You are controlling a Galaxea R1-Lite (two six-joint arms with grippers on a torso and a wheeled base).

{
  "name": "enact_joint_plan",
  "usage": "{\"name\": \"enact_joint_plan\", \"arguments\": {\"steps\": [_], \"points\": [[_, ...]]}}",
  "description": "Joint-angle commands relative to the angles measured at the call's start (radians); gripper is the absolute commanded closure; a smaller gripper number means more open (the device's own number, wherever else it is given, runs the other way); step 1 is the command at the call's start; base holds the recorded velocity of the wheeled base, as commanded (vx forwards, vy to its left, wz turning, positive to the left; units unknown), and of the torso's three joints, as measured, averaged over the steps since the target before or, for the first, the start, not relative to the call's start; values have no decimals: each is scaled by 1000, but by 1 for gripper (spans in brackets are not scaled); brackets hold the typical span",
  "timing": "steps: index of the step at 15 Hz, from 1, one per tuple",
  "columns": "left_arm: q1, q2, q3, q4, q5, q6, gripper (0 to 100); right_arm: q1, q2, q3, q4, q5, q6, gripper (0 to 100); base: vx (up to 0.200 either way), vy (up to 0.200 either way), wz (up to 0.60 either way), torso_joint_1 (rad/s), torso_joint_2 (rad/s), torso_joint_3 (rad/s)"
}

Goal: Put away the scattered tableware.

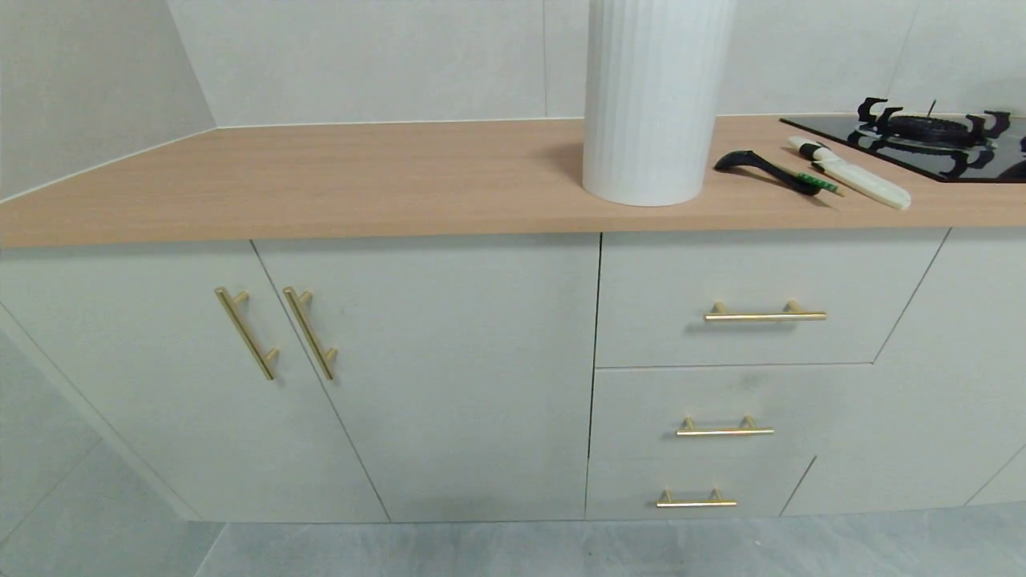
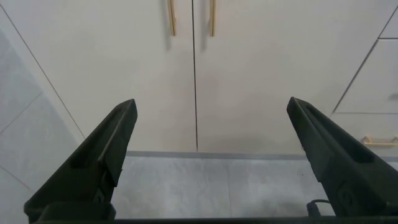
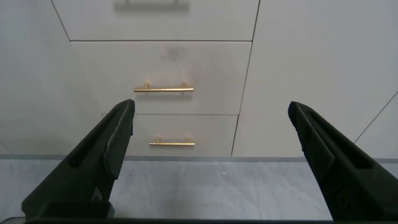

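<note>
Both my claws hang low near the floor, and both are spread wide with nothing in them. My left gripper (image 2: pixel 210 102) faces the two cupboard doors (image 2: pixel 249 74), and my right gripper (image 3: pixel 210 104) faces the drawers (image 3: pixel 163 78) with their gold handles (image 3: pixel 163 89). Up on the wooden counter (image 1: pixel 361 176) the tableware lies near the right end: a black spoon (image 1: pixel 765 170), a thin green-handled piece (image 1: pixel 819 183) at the end of its handle, and a white knife (image 1: pixel 854 174) just beside them. They all lie between a tall white ribbed pot (image 1: pixel 651 96) and the black stove (image 1: pixel 922 140).
</note>
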Motion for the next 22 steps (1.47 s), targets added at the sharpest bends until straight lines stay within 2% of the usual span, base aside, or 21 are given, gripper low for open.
{"name": "enact_joint_plan", "arguments": {"steps": [1, 13, 15, 19, 22], "points": [[0, 0, 0, 0, 0, -1, 0, 0, 1, 0, 0, 0, 0, 0, 0, 0, 0, 0, 0, 0], [0, 0, 0, 0, 0, -1, 0, 2, 1, 0, -8, 29, -13, 0, 0, 0, 0, 0, 0, 0], [0, 0, 0, 0, 0, -1, 0, 3, 4, -109, -40, 86, 27, 0, 0, 0, 0, 0, 0, 0], [0, 0, 0, 0, 0, -1, 0, 23, 248, -144, 7, 235, 38, 0, 0, 0, 0, 0, 0, 0], [0, 0, 0, 0, 0, -1, 0, 60, 509, -176, -2, 245, 32, 0, 0, 0, 0, 0, 0, 0]]}}
